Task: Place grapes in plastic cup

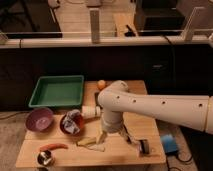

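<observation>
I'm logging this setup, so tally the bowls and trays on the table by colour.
Green tray: 1
Purple bowl: 1
Red bowl: 1
Total: 3
Gripper, fingers open, hangs above the table, well to the right of that last bowl.

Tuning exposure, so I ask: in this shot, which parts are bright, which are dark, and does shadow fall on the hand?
Camera view: the wooden table is warmly lit and the white arm is brightest. The space behind the table is near black. The hand, open and held above the table's front, looks dimmer under the arm. No strong glare shows.
</observation>
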